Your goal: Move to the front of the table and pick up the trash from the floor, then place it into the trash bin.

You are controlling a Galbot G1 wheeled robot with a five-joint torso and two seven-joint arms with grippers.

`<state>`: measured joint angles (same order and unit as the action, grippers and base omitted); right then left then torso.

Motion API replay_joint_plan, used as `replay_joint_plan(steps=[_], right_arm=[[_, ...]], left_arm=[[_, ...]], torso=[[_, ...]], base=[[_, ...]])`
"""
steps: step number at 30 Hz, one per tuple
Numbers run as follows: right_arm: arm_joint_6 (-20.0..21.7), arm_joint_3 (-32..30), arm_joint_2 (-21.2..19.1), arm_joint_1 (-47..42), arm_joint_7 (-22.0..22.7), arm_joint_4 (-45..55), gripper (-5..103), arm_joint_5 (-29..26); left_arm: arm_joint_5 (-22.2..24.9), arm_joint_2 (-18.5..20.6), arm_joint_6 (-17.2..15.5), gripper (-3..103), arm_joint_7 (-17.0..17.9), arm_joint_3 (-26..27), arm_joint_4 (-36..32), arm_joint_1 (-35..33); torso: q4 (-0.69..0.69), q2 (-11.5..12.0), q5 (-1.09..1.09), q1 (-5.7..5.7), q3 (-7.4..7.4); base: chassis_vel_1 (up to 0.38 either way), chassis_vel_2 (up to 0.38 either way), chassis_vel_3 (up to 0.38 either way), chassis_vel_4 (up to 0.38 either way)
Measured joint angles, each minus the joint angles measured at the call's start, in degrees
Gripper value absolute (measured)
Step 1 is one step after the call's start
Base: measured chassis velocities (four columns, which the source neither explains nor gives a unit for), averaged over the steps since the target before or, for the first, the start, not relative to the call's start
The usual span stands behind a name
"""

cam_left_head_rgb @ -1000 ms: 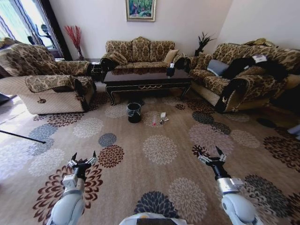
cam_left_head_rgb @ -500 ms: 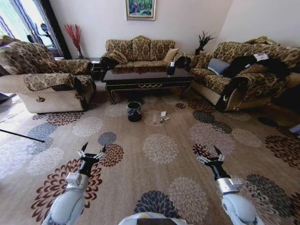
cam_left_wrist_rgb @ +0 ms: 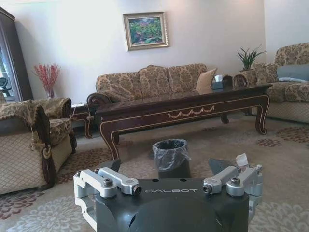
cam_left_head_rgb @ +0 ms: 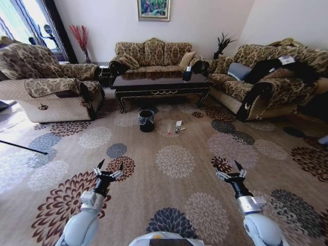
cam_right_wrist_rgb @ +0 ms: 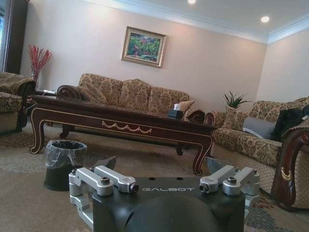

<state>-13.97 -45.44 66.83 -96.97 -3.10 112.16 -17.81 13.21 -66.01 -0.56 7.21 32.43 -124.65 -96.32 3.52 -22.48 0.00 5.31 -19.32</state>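
The robot stands well back from the tabletop (cam_left_head_rgb: 160, 82), a long dark one with gold trim, with sofas on three sides of it. On the floor (cam_left_head_rgb: 174, 195) just in front of it sits the trash bin (cam_left_head_rgb: 146, 121) – small, black, with a clear liner over its rim. The trash (cam_left_head_rgb: 175, 128) lies a little to the right of the bin on the flowered carpet: a small bottle, a white scrap and a dark bit, all too small to make out well. Both arms reach forward, well above the carpet. The left pincer (cam_left_head_rgb: 108, 171) has its fingers spread apart and holds nothing. The right pincer (cam_left_head_rgb: 231, 173) is spread apart too – nothing in it
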Motion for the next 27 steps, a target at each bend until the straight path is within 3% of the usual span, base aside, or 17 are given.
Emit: replay_joint_plan(steps=[27], right_arm=[[-0.48, 1.10, 1.22, 0.18, -0.26, -1.13, 100, 1.09]], left_arm=[[-0.87, -1.81, -0.23, 100, 1.91, 0.32, -0.57, -1.93]], torso=[[0.00, 6.20, 0.00, -2.09, 4.10]], base=[[0.000, 0.000, 0.000, 0.000]])
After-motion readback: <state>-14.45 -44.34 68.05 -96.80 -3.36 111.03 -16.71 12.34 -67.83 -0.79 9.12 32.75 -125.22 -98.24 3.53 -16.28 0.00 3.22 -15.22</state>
